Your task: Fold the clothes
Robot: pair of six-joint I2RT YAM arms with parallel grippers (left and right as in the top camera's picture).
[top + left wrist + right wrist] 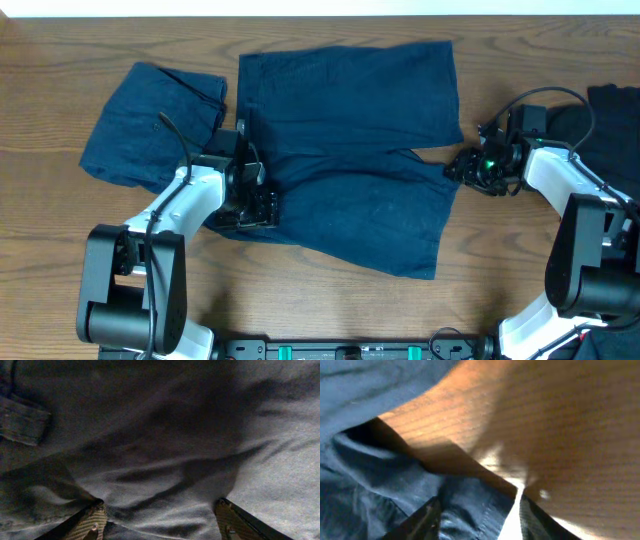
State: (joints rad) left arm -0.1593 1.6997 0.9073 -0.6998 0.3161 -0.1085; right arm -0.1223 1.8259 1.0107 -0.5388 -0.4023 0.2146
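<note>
Dark navy shorts lie spread flat in the middle of the table, waistband to the left and both legs pointing right. My left gripper is at the lower waistband corner. In the left wrist view it is open, its fingers pressed down on wrinkled fabric that bunches between them. My right gripper is at the inner hem of the near leg, by the gap between the legs. In the right wrist view it is open, with the hem corner between its fingers.
A second pair of navy shorts lies folded at the left, touching the spread pair. More dark clothing sits at the right edge behind the right arm. Bare wooden table shows at the front and beside the hem.
</note>
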